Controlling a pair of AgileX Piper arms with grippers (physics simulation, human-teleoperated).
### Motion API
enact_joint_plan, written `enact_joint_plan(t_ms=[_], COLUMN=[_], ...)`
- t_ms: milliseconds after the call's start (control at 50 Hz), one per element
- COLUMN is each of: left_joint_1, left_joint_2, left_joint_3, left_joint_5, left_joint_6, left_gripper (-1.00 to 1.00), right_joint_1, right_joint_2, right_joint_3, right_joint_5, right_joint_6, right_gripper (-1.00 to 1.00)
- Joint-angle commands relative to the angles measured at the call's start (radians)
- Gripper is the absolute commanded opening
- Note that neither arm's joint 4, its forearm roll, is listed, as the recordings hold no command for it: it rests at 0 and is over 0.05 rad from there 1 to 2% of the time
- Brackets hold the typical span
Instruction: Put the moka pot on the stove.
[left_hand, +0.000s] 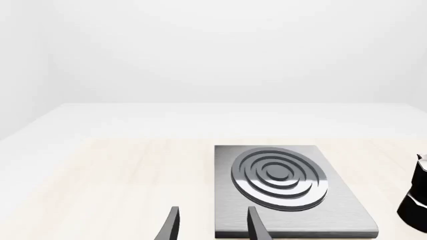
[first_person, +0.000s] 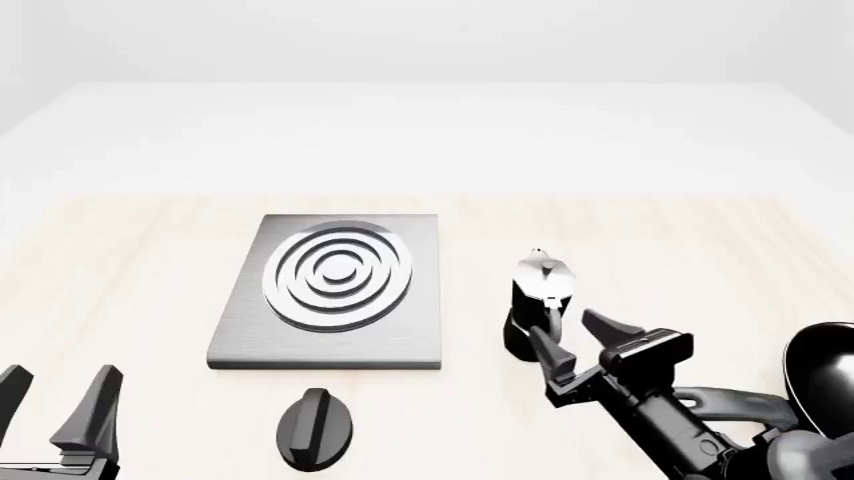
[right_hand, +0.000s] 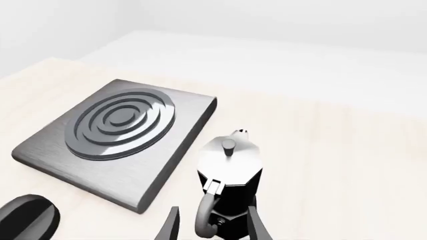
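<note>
The small black faceted moka pot with the shiny silver lid (first_person: 541, 300), stood upright on the pale wooden tabletop (first_person: 667, 250) just beside the flat grey stove slab (first_person: 400, 330), is judged rigid, smooth and tippable, best taken at its handle by the right gripper (first_person: 574, 335), whose fingers are spread apart.

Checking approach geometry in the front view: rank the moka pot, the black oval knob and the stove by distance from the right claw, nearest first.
From the right claw:
1. Moka pot, just ahead of the fingertips, standing on the table right of the stove.
2. Black oval knob, to the claw's left, near the table's front edge.
3. Stove, left and farther forward; measured to its centre, only slightly beyond the knob.
</note>
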Motion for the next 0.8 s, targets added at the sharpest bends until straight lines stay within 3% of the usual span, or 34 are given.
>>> enact_joint_plan(t_ms=[20,580,600,800], left_joint_1=[0.0,0.0,0.0,0.0], left_joint_2=[0.0,0.0,0.0,0.0], left_joint_3=[0.0,0.0,0.0,0.0], left_joint_5=[0.0,0.0,0.0,0.0], left_joint_6=[0.0,0.0,0.0,0.0], left_gripper=[1.0,1.0,1.0,1.0], right_joint_1=[0.001,0.009,0.01,0.017], right_joint_2=[0.033,0.106,0.107,0.107], right_joint_3=[-0.013,-0.043,-0.044,-0.041], right_joint_5=[-0.002,-0.002,-0.002,-0.002], right_joint_6=[0.009,0.023,0.023,0.025], right_gripper=[1.0,1.0,-1.0,-1.0])
